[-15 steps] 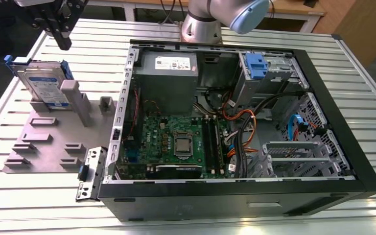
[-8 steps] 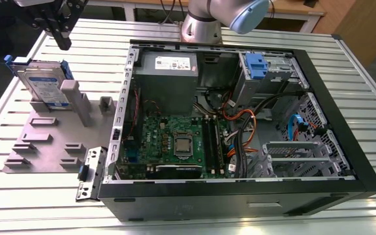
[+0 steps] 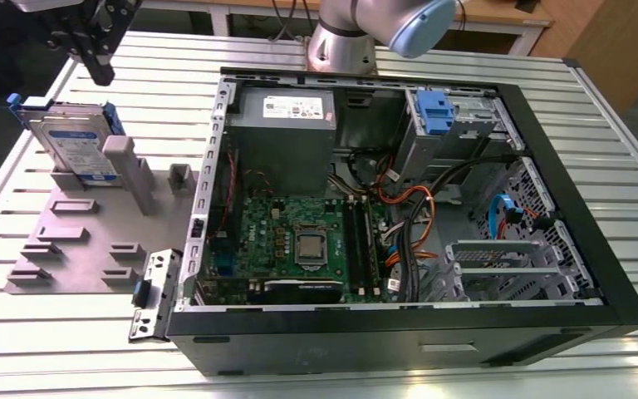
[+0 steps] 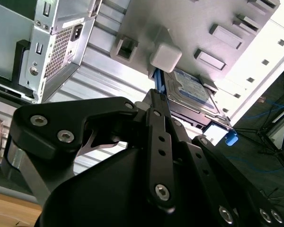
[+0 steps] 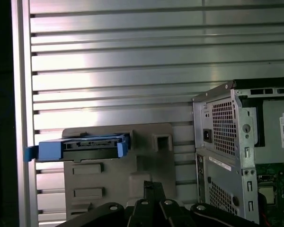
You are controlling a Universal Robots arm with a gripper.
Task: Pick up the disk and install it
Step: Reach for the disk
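**Item 1, the disk** (image 3: pixel 71 148): silver-grey drive with a white-and-blue label, in a blue carrier. It stands on edge, leaning a little, slotted into the grey fixture plate (image 3: pixel 76 241). In both wrist views the carrier's blue tab juts out past the plate's edge. Not lifted, not installed.

**Item 2, my claw** (image 3: pixel 100 73): it hangs above the disk and toward the table's far edge, apart from the disk and touching nothing. I cannot tell how far it is open. Nothing shows in its hold.

**Item 3, the fixture plate:** flat on the slatted table (image 3: pixel 630 150), just beside the case on the exterior view's left. It has several raised blocks and posts, and 1 of its slots holds the disk.

**Item 4, the computer case** (image 3: pixel 408 341): lies on its side with the panel off. The motherboard (image 3: pixel 296 241), power supply and cables are exposed.

**Item 5, the drive cage:** at the case's near right corner on the exterior view, empty, with no drive in it.

**Status:** by my reckoning 0 of 2 steps are done. The approach looks under way. The pick-up and the seating in the case both remain.
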